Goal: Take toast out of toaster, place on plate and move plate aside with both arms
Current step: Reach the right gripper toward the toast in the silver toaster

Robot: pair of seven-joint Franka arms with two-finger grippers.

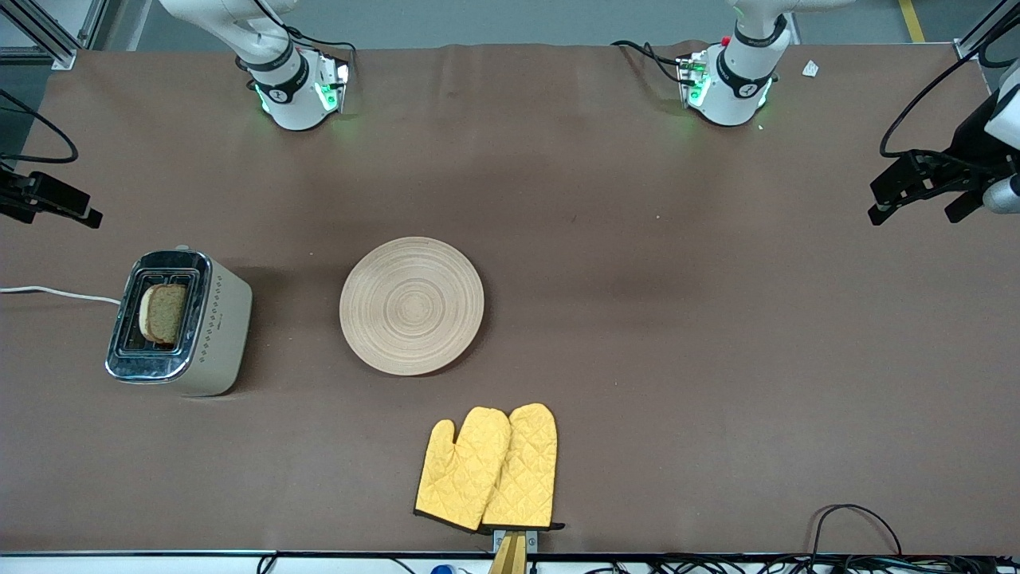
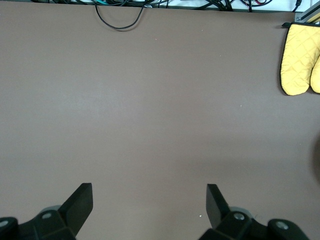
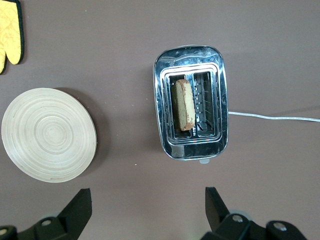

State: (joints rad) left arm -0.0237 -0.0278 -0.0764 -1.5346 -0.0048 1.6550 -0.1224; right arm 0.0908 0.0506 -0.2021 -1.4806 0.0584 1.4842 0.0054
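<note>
On your brown table cover (image 1: 637,335), the brown speckled toast (image 1: 165,312) stands in the cream chrome-topped toaster (image 1: 211,327) beside the round wooden plate (image 1: 412,305), while both black grippers, left (image 1: 916,189) and right (image 1: 49,203), hover wide open.

Brown table (image 1: 637,335) (evenly lit), grey floor (image 1: 494,20), cables (image 1: 857,518) along edge.

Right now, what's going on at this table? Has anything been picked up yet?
Nothing is held yet. The toast still stands in a slot of the toaster at the right arm's end of the table, beside the bare plate. The right gripper hangs open over the toaster; the left gripper hangs open over bare tabletop at the left arm's end. A pair of yellow oven mitts lies nearer the front camera than the plate.
</note>
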